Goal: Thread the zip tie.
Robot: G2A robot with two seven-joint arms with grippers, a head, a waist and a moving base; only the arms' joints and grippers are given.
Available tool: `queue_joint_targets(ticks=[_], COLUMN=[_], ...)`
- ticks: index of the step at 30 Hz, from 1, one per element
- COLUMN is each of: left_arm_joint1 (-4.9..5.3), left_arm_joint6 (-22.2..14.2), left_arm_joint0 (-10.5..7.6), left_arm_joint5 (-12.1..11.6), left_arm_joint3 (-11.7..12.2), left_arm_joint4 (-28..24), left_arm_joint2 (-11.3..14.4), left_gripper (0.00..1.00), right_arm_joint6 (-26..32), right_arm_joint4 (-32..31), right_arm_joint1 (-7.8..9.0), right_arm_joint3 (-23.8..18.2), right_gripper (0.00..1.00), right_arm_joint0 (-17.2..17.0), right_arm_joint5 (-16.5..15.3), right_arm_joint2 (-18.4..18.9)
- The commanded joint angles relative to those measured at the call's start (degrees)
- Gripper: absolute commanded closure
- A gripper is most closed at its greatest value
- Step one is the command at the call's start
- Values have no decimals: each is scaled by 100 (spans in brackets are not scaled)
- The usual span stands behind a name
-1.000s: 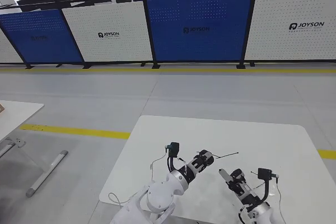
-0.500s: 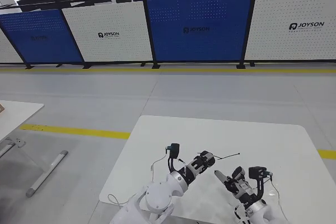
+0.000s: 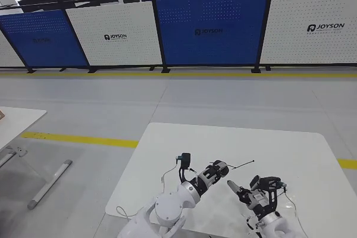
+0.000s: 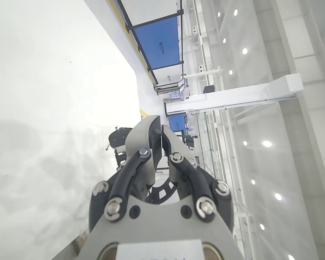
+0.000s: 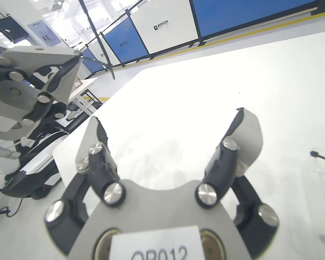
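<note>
Left claw [image 4: 160, 131] is clenched on one end of the black zip tie [image 3: 238, 165], holding it over the near part of the white table [image 3: 285, 143] with the rest poking out sideways. Right claw [image 5: 169, 114] sits near it, released, fingers spread wide.

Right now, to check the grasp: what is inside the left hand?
The left hand is shut on the black zip tie, whose strap sticks out beyond the fingertips, above the white table. The stretch pinched between the pads is covered.
</note>
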Motion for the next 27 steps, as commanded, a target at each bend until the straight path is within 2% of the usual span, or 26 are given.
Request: queue_joint_targets(ticks=[1, 9, 11, 12, 13, 14, 17, 22, 25, 27], left_arm_joint1=[0, -10, -15, -17, -19, -21, -26, -29, -26, -30], left_arm_joint6=[-1, 2, 5, 5, 5, 5, 5, 12, -4, -14], left_arm_joint0=[1, -18, -34, -40, -48, -52, -58, -64, -77, -86], left_arm_joint5=[-1, -65, -71, -72, -73, -75, -86, -75, -35, -30], left_arm_joint3=[-1, 30, 51, 60, 72, 78, 85, 70, 88, 112], left_arm_joint4=[2, 13, 12, 9, 1, -5, -12, 40, 126, 132], left_arm_joint2=[0, 54, 73, 80, 86, 89, 110, 144, 164, 185], left_gripper=[100, 100, 100, 100, 100, 100, 100, 100, 100, 100], right_arm_joint6=[2, -385, -374, -345, -298, -262, -167, -167, -202, -237], right_arm_joint4=[0, -13, -49, -70, -112, -126, -47, 79, 135, 171], right_arm_joint1=[0, -20, -23, -23, -23, -23, -20, -14, -12, -11], right_arm_joint3=[-1, 61, 75, 81, 86, 86, 93, 102, 104, 99], right_gripper=[0, 0, 15, 27, 46, 55, 69, 64, 56, 56], right_arm_joint0=[-1, -8, 9, 20, 37, 49, 80, 108, 101, 101], right_arm_joint5=[-1, 176, 215, 215, 221, 200, 46, -147, -210, -240], right_arm_joint2=[1, 2, -20, -34, -52, -70, -94, -78, -67, -61])
